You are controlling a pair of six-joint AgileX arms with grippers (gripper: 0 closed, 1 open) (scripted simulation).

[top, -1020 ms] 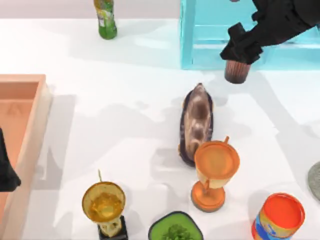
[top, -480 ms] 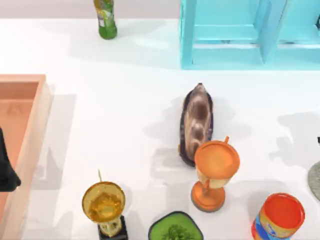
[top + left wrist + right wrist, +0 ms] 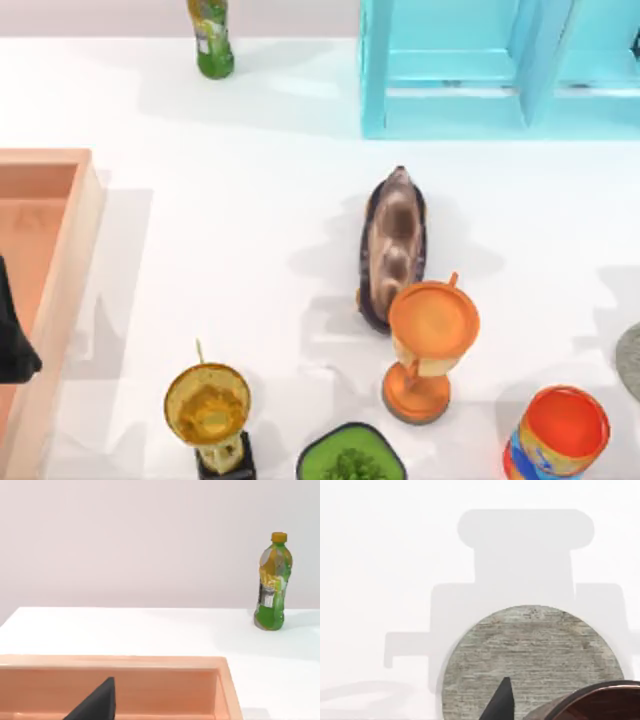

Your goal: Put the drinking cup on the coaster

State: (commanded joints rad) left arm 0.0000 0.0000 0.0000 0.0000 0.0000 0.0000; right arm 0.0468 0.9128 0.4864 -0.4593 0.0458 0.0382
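A plain white table (image 3: 250, 200) is seen from above, backed by a pale wall. A green bottle (image 3: 211, 38) stands at the far edge, a turquoise shelf unit (image 3: 470, 70) is set at the far right, and a salmon-coloured tray (image 3: 45, 260) sits at the left side. Mid-table a brown shoe (image 3: 393, 245) lies just behind an orange goblet (image 3: 430, 345); a gold trophy (image 3: 209, 410), a green potted plant (image 3: 351, 460) and an orange-topped can (image 3: 558, 435) are lined along the near edge.

The left gripper (image 3: 12, 340) is parked over the tray (whether its fingers are apart can't be told).

In the right wrist view, the coaster (image 3: 530, 660) lies flat on the table, and the drinking cup (image 3: 590, 705) is seen at the frame's edge in front of it, by a dark fingertip (image 3: 501, 705). The grip itself can't be made out. In the top view, the coaster is a grey sliver at the right edge.
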